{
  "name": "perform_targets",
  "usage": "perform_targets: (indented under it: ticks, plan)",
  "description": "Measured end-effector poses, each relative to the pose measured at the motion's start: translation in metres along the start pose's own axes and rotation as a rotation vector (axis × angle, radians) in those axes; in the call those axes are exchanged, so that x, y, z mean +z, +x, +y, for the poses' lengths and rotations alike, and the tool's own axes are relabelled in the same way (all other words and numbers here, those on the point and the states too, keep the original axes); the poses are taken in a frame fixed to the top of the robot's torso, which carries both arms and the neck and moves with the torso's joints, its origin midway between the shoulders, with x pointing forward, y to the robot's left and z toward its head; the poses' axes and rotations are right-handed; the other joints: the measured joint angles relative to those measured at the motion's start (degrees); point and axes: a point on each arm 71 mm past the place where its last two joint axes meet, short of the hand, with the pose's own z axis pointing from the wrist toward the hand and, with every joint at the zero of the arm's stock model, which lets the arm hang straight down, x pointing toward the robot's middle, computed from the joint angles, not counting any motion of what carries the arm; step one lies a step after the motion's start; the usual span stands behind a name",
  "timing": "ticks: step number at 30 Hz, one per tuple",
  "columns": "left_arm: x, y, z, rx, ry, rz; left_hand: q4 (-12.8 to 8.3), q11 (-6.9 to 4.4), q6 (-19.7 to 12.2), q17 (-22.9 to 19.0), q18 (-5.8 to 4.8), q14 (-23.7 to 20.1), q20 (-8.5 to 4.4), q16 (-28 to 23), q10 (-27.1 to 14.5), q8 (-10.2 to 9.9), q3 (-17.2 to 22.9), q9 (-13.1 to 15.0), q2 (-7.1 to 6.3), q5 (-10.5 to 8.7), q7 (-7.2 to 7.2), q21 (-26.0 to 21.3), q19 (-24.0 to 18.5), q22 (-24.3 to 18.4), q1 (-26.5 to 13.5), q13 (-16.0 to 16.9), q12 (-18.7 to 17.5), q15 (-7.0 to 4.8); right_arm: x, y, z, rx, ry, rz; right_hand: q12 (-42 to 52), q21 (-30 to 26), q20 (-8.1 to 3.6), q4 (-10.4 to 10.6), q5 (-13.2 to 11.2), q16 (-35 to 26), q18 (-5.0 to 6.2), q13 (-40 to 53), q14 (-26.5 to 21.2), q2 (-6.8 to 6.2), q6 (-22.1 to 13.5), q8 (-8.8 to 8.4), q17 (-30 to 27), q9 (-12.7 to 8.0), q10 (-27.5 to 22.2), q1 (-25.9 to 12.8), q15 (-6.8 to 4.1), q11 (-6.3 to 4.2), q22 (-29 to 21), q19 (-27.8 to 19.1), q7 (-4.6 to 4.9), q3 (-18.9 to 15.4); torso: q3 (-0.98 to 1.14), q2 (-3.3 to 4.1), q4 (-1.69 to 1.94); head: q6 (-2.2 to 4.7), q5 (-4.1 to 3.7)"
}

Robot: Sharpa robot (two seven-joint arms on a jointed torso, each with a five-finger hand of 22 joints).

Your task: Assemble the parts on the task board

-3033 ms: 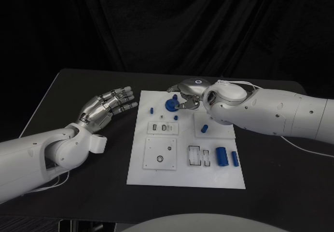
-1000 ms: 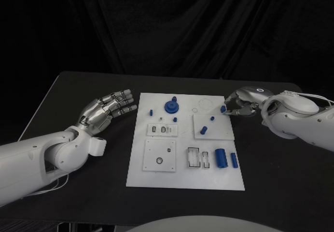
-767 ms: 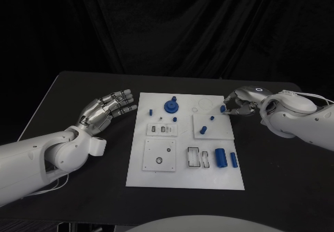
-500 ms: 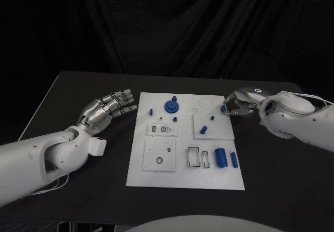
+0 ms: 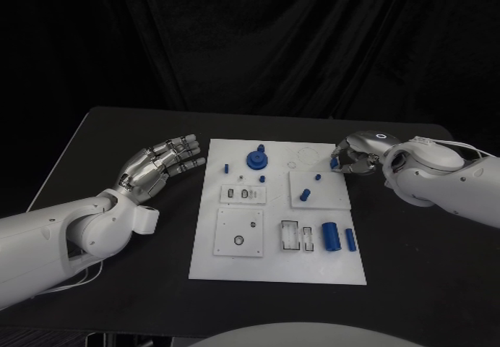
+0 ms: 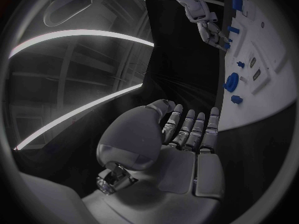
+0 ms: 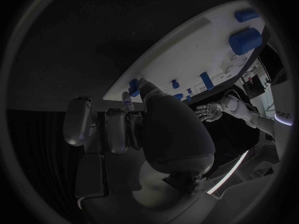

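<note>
Task board (image 5: 273, 267), table centre: assembly unfinished. One part seated, blue knob (image 5: 255, 157) at 12 o'clock; two cylinders (image 5: 332, 234) loose at 4 o'clock. My right hand (image 5: 352, 157) pinches a small blue part (image 5: 334, 163) at the board's 2 o'clock edge; my left hand (image 5: 156, 163) lies released at 10 o'clock.

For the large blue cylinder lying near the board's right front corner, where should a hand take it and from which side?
Probably across the middle of the large blue cylinder, from above. It lies flat, its long sides exposed, though the smaller blue piece beside it leaves little room there.
</note>
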Motion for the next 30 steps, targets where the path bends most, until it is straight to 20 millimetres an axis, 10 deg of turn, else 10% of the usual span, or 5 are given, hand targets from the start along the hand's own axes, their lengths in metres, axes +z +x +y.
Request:
perform_targets:
  ticks: [30]
  plan:
    - [-0.0023,-0.0011,0.0031,-0.006,-0.006,0.0,0.0,0.0,0.0,0.0,0.02,0.0,0.0,0.0,0.0,0.0,0.0,0.0,0.0,0.0,0.0,0.0,0.0,0.0,0.0,0.0,0.0,0.0,-0.0013,-0.0048,0.0036,0.014,-0.028,-0.08,0.0,-0.6,-0.63,-1.0,7.4,-0.2,0.48,0.0,0.0,1.11,8.2,6.03,0.0,5.2,0.5,2.6,-0.77,-0.94,0.0,0.6,-1.19,2.0,0.01,-0.03,-0.04,-0.16,0.4]
